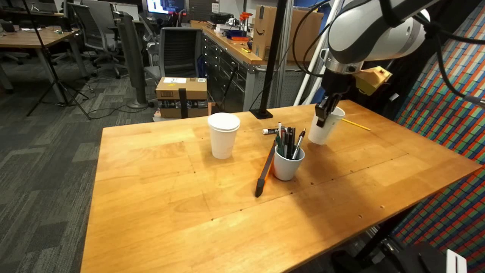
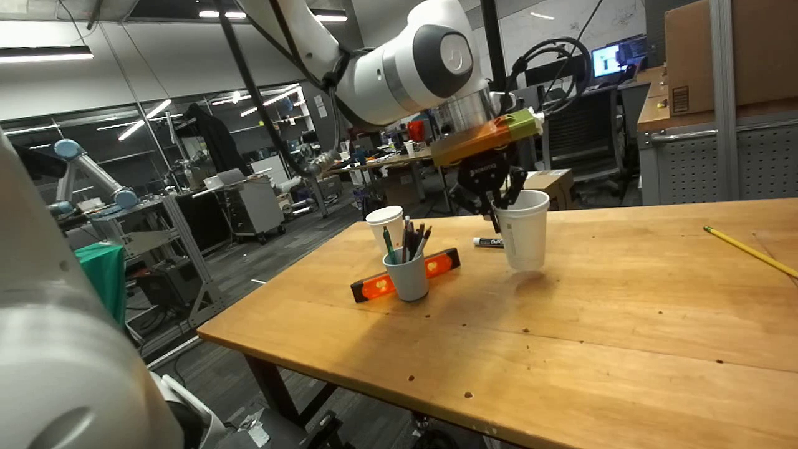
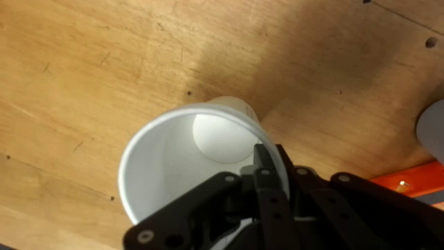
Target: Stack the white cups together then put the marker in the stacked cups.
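Observation:
One white cup is in my gripper, tilted in an exterior view, its base at or just above the table; it also shows in an exterior view. In the wrist view my gripper is shut on this cup's wall, one finger inside and one outside the rim. My gripper also shows in both exterior views. Another white cup stands upright with a line below its rim, and shows partly hidden. The marker, black with a white end, lies between the cups.
A grey-blue pen cup with several pens stands between the white cups, nearer the front. An orange level with black ends lies against it. A yellow pencil lies beyond the held cup. A black post stands at the table edge.

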`<state>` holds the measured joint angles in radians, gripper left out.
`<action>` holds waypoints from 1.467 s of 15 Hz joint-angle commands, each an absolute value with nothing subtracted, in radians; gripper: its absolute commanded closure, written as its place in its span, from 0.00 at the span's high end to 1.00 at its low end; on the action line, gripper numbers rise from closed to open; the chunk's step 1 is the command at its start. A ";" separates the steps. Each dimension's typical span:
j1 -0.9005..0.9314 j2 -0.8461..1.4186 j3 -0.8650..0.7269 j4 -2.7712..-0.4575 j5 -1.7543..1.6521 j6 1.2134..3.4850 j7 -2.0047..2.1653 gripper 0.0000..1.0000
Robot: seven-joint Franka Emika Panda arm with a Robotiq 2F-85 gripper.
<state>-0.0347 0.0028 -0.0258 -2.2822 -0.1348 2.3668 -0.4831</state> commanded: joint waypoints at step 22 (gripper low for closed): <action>0.156 -0.032 0.159 -2.095 -0.339 2.470 -0.364 0.05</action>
<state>0.1467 -0.0073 0.1520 -2.1293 -0.2890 2.5000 -0.3891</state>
